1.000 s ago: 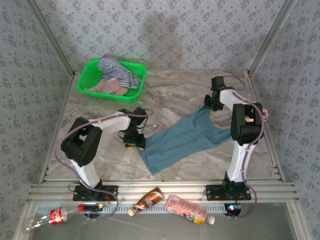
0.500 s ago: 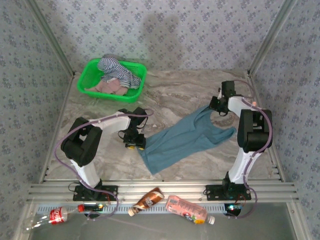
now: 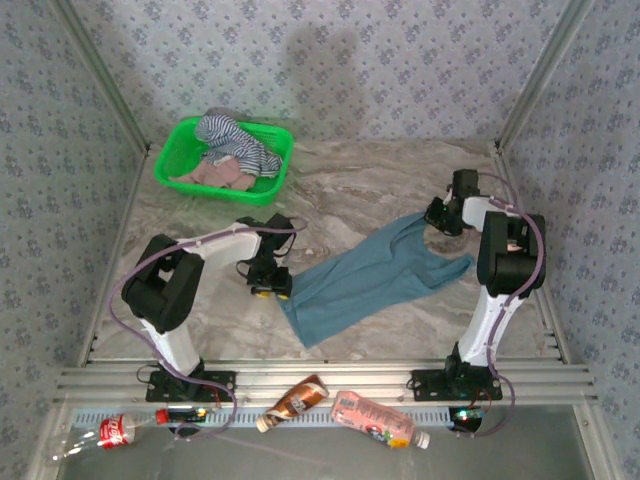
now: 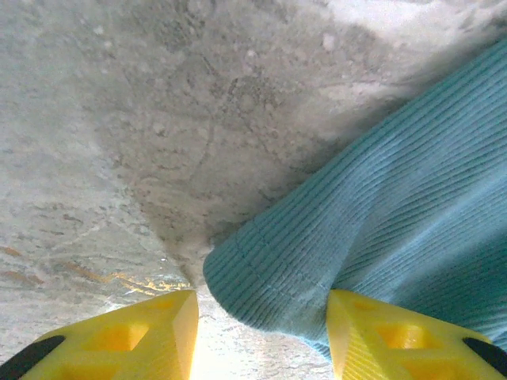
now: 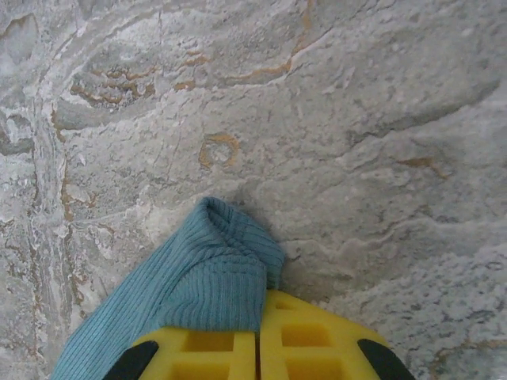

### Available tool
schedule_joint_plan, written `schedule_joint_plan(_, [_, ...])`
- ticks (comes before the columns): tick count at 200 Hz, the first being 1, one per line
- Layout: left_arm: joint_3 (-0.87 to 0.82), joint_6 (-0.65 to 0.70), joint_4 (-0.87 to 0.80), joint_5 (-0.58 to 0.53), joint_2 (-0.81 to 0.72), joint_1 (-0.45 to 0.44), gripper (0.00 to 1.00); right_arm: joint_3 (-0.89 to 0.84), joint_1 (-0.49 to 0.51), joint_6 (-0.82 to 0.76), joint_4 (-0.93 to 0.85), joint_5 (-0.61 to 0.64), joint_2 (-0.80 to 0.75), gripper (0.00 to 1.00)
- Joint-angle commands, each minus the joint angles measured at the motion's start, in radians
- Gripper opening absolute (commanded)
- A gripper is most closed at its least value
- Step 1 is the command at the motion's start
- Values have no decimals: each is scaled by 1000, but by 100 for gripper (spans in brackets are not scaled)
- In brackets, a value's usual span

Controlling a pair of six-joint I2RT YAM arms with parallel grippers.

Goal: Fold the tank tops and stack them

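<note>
The right pincer (image 3: pixel 441 214), clamped on a strap of the plain teal-blue ribbed fabric tank top (image 3: pixel 365 278), has swung rightward across the marbled worktop (image 3: pixel 350 190), dragging the strap along and stretching the garment wider.

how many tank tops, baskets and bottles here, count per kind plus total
tank tops: 3, teal tank top, striped tank top, pink tank top
green basket: 1
bottles: 3, clear bottle, brown bottle, pink bottle
total: 7
</note>
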Motion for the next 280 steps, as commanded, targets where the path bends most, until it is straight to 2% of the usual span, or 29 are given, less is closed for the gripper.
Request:
schedule_joint_plan(1, [55,-12,-48,23,-54,9,46,-4,-21,42,-63,12,4,10])
schedule_joint_plan(29, [110,-14,-62,45,-69,22,46,-64,-29,42,-19,-11,-38,16])
schedule_joint_plan(49, [151,-13,-59,62,-61,35,47,-85,-31,34,-20,-34,-87,26])
schedule_joint_plan(113, [209,-4,-13,92,11,51,46,-170,-33,50,-143,-63,-307,26])
schedule_joint_plan(134, [204,1,-3,94,16,57,46,-180,-7,79,-23,-91,-353,25])
schedule_joint_plan(157, [191,-2,29,124,32,62,46,-116,35,93,99,-117,-261,21])
schedule_joint_plan(182, [164,5,57,148,47,63,45,-46,58,123,168,-89,-134,18])
schedule_joint_plan(240, [199,97,15,116,120,63,42,-10,39,106,15,4,-30,13])
schedule_joint_plan(280, [185,149,-27,74,154,40,42,-7,29,97,-35,5,22,13])
